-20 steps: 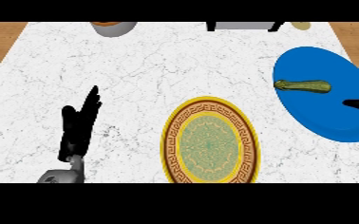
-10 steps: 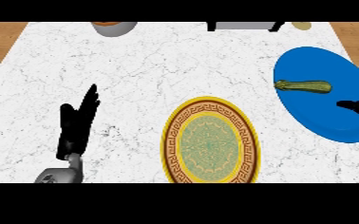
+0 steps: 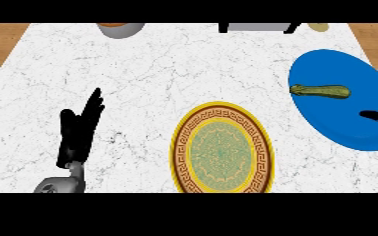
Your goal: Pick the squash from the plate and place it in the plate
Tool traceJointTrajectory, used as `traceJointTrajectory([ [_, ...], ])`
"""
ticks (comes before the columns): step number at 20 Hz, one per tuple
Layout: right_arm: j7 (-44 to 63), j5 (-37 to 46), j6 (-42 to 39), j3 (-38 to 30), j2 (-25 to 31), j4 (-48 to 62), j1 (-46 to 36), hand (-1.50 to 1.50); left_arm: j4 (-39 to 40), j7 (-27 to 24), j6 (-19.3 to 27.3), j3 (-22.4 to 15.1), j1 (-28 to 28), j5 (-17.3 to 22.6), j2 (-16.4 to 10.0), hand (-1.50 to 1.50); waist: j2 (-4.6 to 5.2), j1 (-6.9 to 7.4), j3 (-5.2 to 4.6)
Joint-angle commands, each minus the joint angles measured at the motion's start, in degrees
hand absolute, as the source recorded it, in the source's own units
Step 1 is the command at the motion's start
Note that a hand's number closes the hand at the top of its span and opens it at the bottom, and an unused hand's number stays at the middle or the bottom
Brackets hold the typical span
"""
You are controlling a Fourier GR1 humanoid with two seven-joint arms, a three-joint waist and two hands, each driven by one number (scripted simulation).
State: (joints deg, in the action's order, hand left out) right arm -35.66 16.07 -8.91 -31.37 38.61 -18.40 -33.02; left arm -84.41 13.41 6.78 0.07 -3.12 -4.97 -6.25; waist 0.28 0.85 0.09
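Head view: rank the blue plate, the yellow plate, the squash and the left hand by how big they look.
1-2. Blue plate and yellow plate: they look about alike, and the view's right edge cuts the blue one, so I won't rank them.
3. Left hand.
4. Squash.

The counter (image 3: 184, 65) lies bare across its middle and towards the far-left corner, leaving open passage. A patterned plate (image 3: 221, 152) blocks the near edge's middle and a blue plate (image 3: 325, 125) the right edge. A bowl (image 3: 118, 29) and a dark object (image 3: 255, 27), perhaps an appliance, line the far edge.
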Motion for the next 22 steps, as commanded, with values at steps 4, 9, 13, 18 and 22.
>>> traceJointTrajectory([
  [4, -3.72, -0.14, 0.18, 0.44, 3.39, 4.98, 1.25, -1.5, 1.95, -1.21, 0.63, -0.33, -1.1, -0.84, 1.52, 0.0, 0.18, 0.2, 0.05],
  [9, -3.98, -0.87, 1.21, 0.28, 5.68, 5.39, 1.74, -1.5, -1.81, 0.46, 0.96, -1.33, 1.68, -1.72, 1.79, 0.0, 0.09, 0.26, 0.06],
  [13, -5.43, -2.01, 1.52, -0.69, 5.82, 6.9, 2.34, -1.5, 4.79, -3.06, 0.66, 1.04, -1.42, -0.61, 1.76, 0.0, 0.22, 0.16, 0.07],
  [18, -7.85, -2.72, 2.53, -1.26, 5.66, 8.2, 3.63, -1.5, -0.79, 1.0, 0.27, -0.86, -0.64, -1.99, 1.14, 0.0, 0.24, 0.5, 0.13],
  [22, -8.71, -4.73, 3.01, -3.65, 8.7, 9.65, 7.55, -1.5, 1.24, -0.33, 0.82, 0.29, -0.35, -0.98, 2.02, 0.0, 0.32, 0.2, 0.16],
])
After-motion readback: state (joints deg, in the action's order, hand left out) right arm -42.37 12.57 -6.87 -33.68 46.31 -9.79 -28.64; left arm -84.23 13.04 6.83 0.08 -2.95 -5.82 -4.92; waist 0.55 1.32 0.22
